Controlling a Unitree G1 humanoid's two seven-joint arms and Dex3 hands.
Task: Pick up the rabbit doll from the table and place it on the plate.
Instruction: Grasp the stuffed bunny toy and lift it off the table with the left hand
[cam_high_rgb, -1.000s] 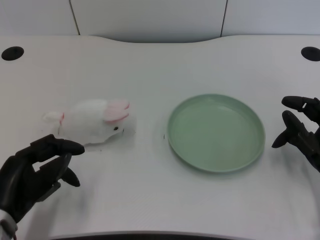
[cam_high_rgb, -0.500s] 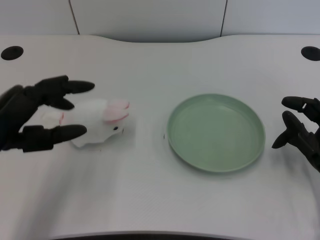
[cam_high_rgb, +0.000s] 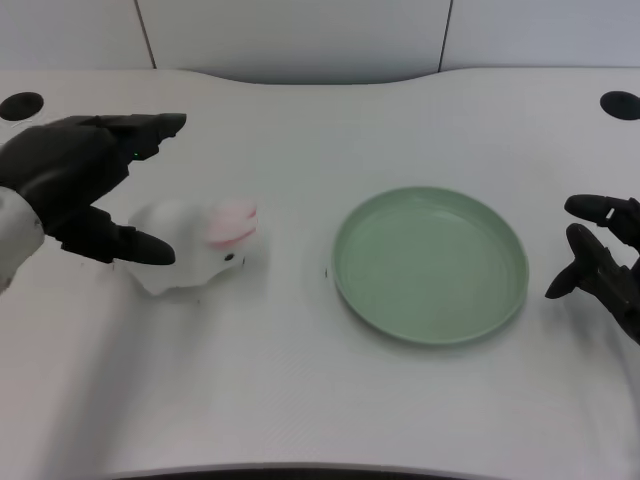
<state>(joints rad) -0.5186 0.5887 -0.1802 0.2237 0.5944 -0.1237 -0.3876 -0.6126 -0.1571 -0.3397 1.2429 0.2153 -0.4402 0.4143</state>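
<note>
Nearest the robot, the white table (cam_high_rgb: 300, 400) shows bare along its front edge. A little farther in, the green plate (cam_high_rgb: 431, 265) sits right of centre, shallow and round, with nothing in it. Off to its left, well apart from it, the rabbit (cam_high_rgb: 195, 245) lies on the table, a white plush body with pink ears turned toward the plate and a small dark eye showing. The left hand (cam_high_rgb: 75, 185) is over the rabbit's left end, fingers spread wide: one dark finger reaches across just in front of the body, the others stretch out above and behind it. The hand holds nothing; whether a fingertip touches the plush I cannot tell. Farther back, two dark holes (cam_high_rgb: 21, 106) mark the table's far corners, and grey wall panels (cam_high_rgb: 300, 35) stand behind the edge.
</note>
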